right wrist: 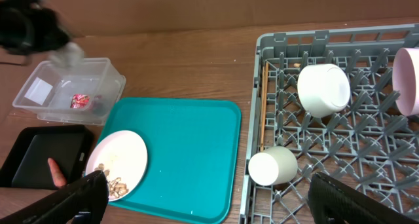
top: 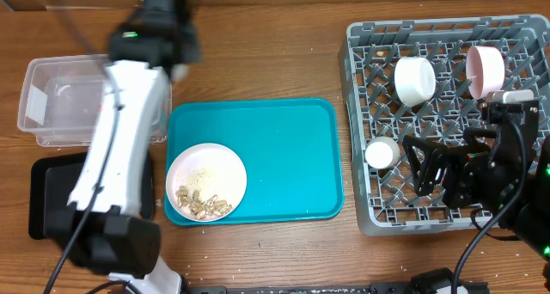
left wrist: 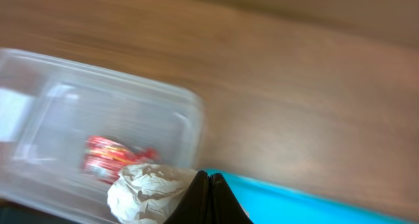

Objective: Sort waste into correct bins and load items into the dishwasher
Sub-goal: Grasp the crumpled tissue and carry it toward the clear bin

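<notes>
My left gripper (left wrist: 209,196) is shut on the crumpled white paper wad (left wrist: 145,190) and holds it by the back right corner of the clear tub (left wrist: 39,86). The red wrapper (left wrist: 106,160) lies inside the tub. In the overhead view the left gripper (top: 174,64) is at the tub's (top: 51,105) right edge. My right gripper (right wrist: 216,207) is open and empty above the grey dish rack (top: 361,113). The rack holds a white bowl (top: 415,79), a pink bowl (top: 485,69), a white cup (top: 382,153) and chopsticks (right wrist: 263,106). The white plate (top: 206,180) with beige crumbs (top: 202,204) sits on the teal tray.
The teal tray (top: 275,148) lies mid-table between the tub and the rack. The black tray (top: 47,195) sits in front of the tub and holds a small orange piece (right wrist: 56,172). My left arm crosses above the black tray and the tub.
</notes>
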